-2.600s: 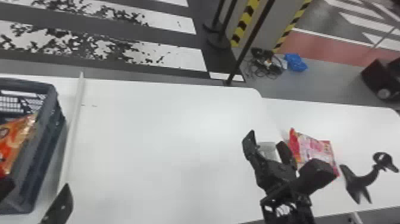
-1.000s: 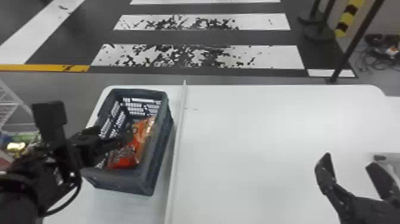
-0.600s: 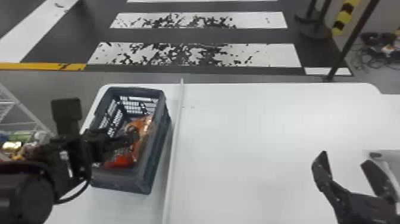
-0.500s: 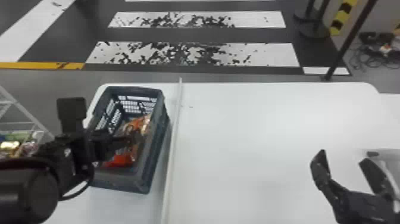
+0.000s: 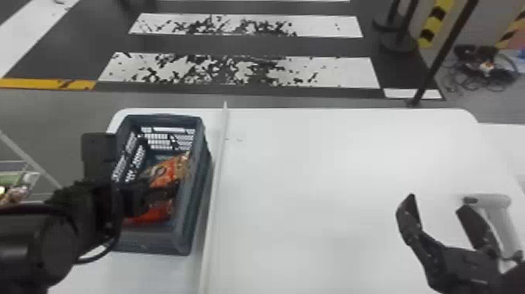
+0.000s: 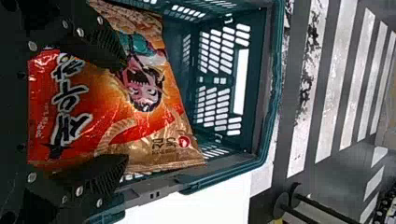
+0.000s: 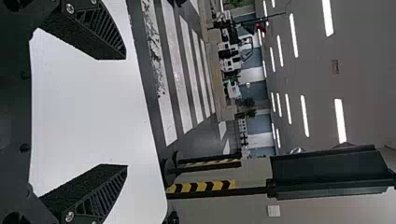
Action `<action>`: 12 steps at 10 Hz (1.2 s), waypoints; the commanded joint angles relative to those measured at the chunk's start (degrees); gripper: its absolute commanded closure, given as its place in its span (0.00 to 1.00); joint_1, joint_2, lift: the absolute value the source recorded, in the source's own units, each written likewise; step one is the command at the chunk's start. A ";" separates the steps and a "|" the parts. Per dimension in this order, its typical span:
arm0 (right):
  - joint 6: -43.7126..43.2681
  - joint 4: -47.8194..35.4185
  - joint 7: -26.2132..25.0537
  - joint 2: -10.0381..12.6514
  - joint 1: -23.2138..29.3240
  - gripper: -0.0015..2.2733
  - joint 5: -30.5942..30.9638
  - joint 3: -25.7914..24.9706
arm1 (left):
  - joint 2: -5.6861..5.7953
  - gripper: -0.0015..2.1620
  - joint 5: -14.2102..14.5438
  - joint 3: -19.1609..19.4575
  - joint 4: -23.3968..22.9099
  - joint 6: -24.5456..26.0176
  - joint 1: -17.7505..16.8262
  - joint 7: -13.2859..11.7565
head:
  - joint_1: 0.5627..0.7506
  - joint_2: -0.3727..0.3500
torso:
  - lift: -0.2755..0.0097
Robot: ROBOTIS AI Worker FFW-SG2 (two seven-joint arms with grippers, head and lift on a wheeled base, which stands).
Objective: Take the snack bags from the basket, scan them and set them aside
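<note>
Moved: left tool (image 5: 172, 192) is farther in over the basket (image 5: 185, 238) than a second ago.
Left tool: partly open, not squeezing anything, with the bag between its two fingers.
Snack bag (image 5: 162, 176): inside the basket, red and orange, with a cartoon face.
Bag writing: big dark letters with white edges, and small print near one end.
Right tool (image 5: 438, 203): wide open over the white counter (image 5: 312, 187), holding nothing.
Scanner (image 5: 502, 223): near the right tool, pale, with a handle.

The snack bag (image 6: 140, 126) is glossy, crinkled film; the basket (image 5: 191, 211) looks like smooth plastic; the worktop (image 5: 332, 176) is smooth and white.
</note>
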 commanded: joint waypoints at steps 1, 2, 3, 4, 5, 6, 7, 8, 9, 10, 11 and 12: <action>-0.02 0.16 0.00 -0.09 -0.03 0.04 -0.91 -0.04 | -0.11 0.72 0.08 0.23 -0.03 0.07 0.10 -0.04 | 0.70 0.53 | 0.70; -0.02 0.25 0.00 -0.18 -0.12 0.04 -1.09 -0.13 | -0.11 0.99 0.26 0.23 -0.12 0.24 0.27 -0.04 | 0.70 0.53 | 0.70; -0.19 0.25 0.00 -0.18 -0.12 0.04 -1.44 -0.22 | -0.20 0.99 0.34 0.50 -0.20 0.59 0.45 -0.13 | 0.70 0.52 | 0.70; -0.37 0.25 0.00 -0.26 -0.12 0.04 -1.53 -0.31 | -0.20 0.99 0.34 0.59 -0.20 0.59 0.71 -0.13 | 0.70 0.52 | 0.70; -0.90 0.25 0.00 -0.18 -0.03 0.04 -1.70 -0.39 | -0.20 0.99 0.52 0.76 -0.56 0.59 1.15 -0.13 | 0.70 0.52 | 0.70; -1.42 0.25 0.00 -0.18 0.06 0.04 -2.05 -0.39 | -0.38 0.99 0.96 1.20 -1.26 0.59 2.12 -0.13 | 0.70 0.52 | 0.70; -2.13 0.25 0.00 -0.18 0.06 0.04 -2.32 -0.48 | -0.90 0.99 1.40 2.08 -3.11 0.42 3.35 -0.13 | 0.70 0.52 | 0.70; -2.65 0.25 0.00 -0.18 0.14 0.04 -2.32 -0.48 | -1.43 0.99 1.66 2.78 -5.13 0.42 4.58 0.04 | 0.70 0.51 | 0.70; -3.18 0.25 0.00 -0.09 0.23 0.04 -2.32 -0.48 | -1.96 0.99 2.54 4.10 -7.06 0.24 5.81 0.22 | 0.70 0.51 | 0.70; -3.18 0.25 0.00 0.00 0.06 0.04 -2.49 -0.39 | -2.13 0.99 3.95 5.86 -9.08 0.07 7.22 0.31 | 0.70 0.51 | 0.70; -3.18 0.25 0.00 0.09 0.06 0.04 -2.58 -0.39 | -2.31 0.99 5.00 7.26 -10.05 -0.11 8.01 0.40 | 0.70 0.52 | 0.70; -3.18 0.25 0.00 0.26 0.06 0.04 -2.58 -0.39 | -2.40 0.99 5.44 7.97 -11.37 -0.46 8.89 1.01 | 0.70 0.53 | 0.70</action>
